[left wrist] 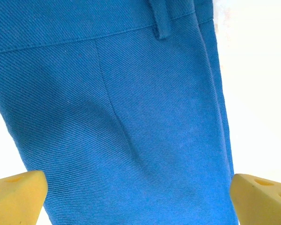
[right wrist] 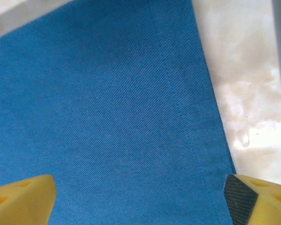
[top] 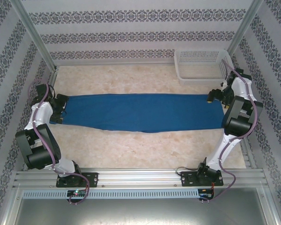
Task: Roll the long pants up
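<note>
Long pants (top: 145, 112) flat across table (top: 131, 145) — left jaws, right jaws spread over ends.

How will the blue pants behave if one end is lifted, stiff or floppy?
The long pants lie flat and thin across the table, so a lifted end would probably droop and drag the rest. Their woven twill looks matte, likely grippy rather than slippery. The end with the belt loop seems layered, so possibly a bit firmer.
</note>
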`<state>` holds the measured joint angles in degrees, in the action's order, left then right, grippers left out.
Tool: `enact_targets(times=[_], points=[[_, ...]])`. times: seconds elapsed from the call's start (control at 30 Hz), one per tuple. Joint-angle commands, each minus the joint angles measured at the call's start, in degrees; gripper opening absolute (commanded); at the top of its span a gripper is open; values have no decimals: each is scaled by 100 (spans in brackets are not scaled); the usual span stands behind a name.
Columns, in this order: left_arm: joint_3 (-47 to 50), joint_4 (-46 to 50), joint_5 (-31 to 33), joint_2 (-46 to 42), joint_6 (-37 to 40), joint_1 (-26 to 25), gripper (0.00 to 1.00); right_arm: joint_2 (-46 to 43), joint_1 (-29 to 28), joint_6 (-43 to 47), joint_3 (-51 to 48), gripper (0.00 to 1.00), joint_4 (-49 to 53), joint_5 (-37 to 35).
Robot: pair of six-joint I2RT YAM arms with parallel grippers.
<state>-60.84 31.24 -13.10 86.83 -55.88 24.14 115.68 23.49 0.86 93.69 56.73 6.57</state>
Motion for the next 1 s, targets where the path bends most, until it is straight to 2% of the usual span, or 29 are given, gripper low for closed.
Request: enact_targets(times=[0.0, 0.27, 0.4, 0.5, 0.97], points=[[-213, 84, 8, -164, 33, 64, 100, 158, 23, 155, -265, 92, -162, 94], [-366, 170, -8, -144, 35, 64, 100, 404, 27, 90, -661, 91, -408, 88], [-394, 241, -1, -145, 94, 60, 100, 395, 27, 37, -829, 91, -628, -443], [-398, 289, 26, -156, 129, 65, 100, 371, 33, 14, -962, 91, -787, -566], [-322, 166, 17, -83, 3, 67, 100, 583, 205, -3, 240, 91, -10, -557]])
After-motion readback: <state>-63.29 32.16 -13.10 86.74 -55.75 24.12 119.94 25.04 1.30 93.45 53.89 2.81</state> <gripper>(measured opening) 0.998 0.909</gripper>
